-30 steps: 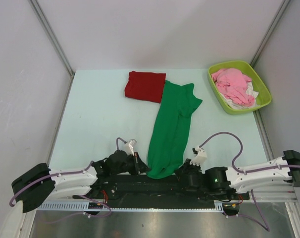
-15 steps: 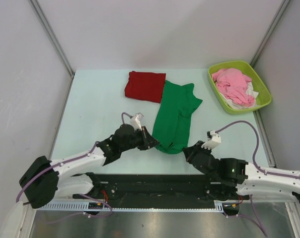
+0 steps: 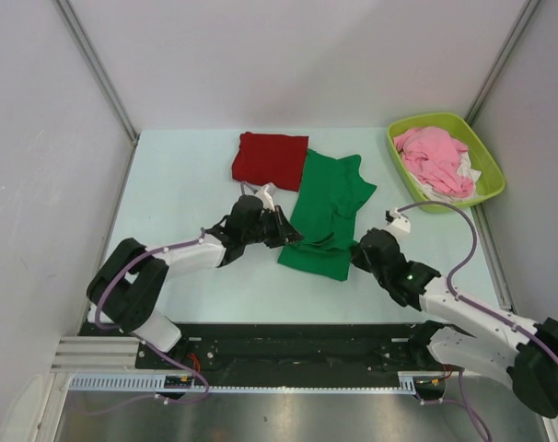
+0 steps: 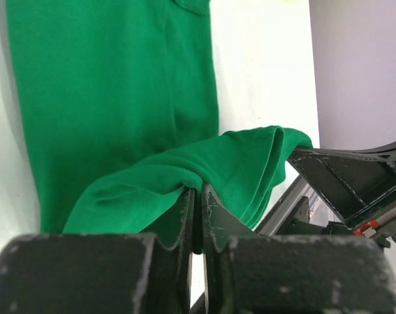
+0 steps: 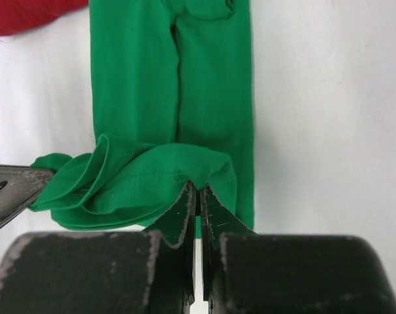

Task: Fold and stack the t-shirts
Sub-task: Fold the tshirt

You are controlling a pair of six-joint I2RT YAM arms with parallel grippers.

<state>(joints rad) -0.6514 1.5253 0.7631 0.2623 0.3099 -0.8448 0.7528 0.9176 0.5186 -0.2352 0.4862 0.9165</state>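
The green t-shirt (image 3: 327, 207) lies mid-table, its near end lifted and doubled back over the rest. My left gripper (image 3: 293, 239) is shut on that hem's left corner, and in the left wrist view the green cloth (image 4: 185, 176) is pinched between the left gripper (image 4: 197, 191) jaws. My right gripper (image 3: 354, 253) is shut on the right corner; the right wrist view shows the hem (image 5: 152, 173) bunched at the right gripper (image 5: 198, 190) tips. The dark red t-shirt (image 3: 270, 159) lies folded at the back, touching the green one's upper left edge.
A lime-green tub (image 3: 445, 162) at the back right holds a pink garment (image 3: 434, 157) over white cloth. Grey walls close in the table (image 3: 178, 193) on three sides. The black rail of the arm bases (image 3: 288, 345) runs along the near edge.
Both grippers have carried the green shirt's near hem from the table's front edge toward the back, folding the long shirt about in half. The red shirt has not moved.
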